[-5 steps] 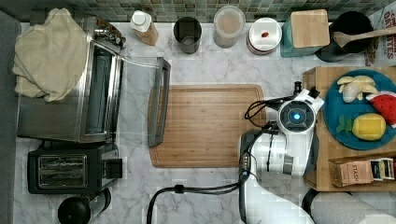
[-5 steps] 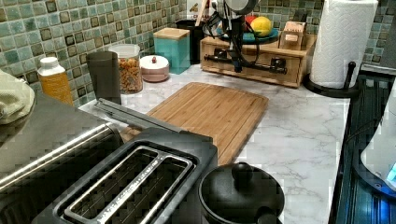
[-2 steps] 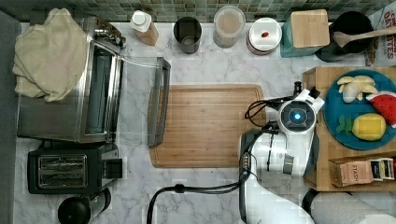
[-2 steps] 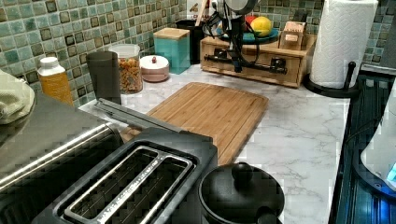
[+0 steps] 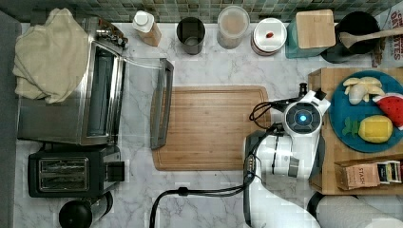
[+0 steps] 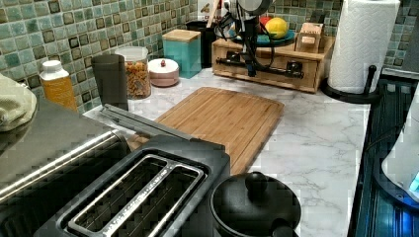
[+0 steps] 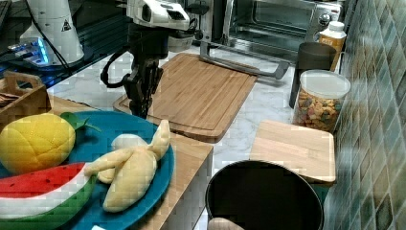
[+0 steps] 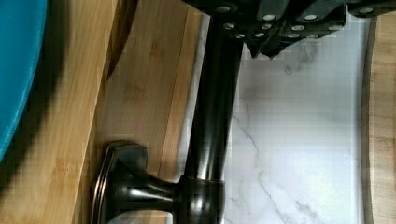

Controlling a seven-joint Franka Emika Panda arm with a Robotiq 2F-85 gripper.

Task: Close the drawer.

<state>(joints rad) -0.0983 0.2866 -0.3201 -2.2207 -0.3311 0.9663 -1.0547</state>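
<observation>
Toaster (image 5: pixel 71 171): black, at the top view's far left, on the table (image 5: pixel 209 66)
Oven (image 5: pixel 71 102): silver, door down, with a cloth (image 5: pixel 45 52) on top
Board (image 5: pixel 211 128): brown wood, flat in the middle of the table
Gripper (image 6: pixel 250 69): at the black handle (image 8: pixel 212 116) of the drawer; its dark fingers (image 8: pixel 280 28) are shut together beside the bar, not around it
Drawer (image 6: pixel 267 69): in the wood box at the top view's right; its front looks flat with the box, pushed in
Plate (image 5: pixel 368 111): blue, on top of the box, with toy fruit
Paper roll (image 6: pixel 363 44): white, just beside the box in the left view
</observation>
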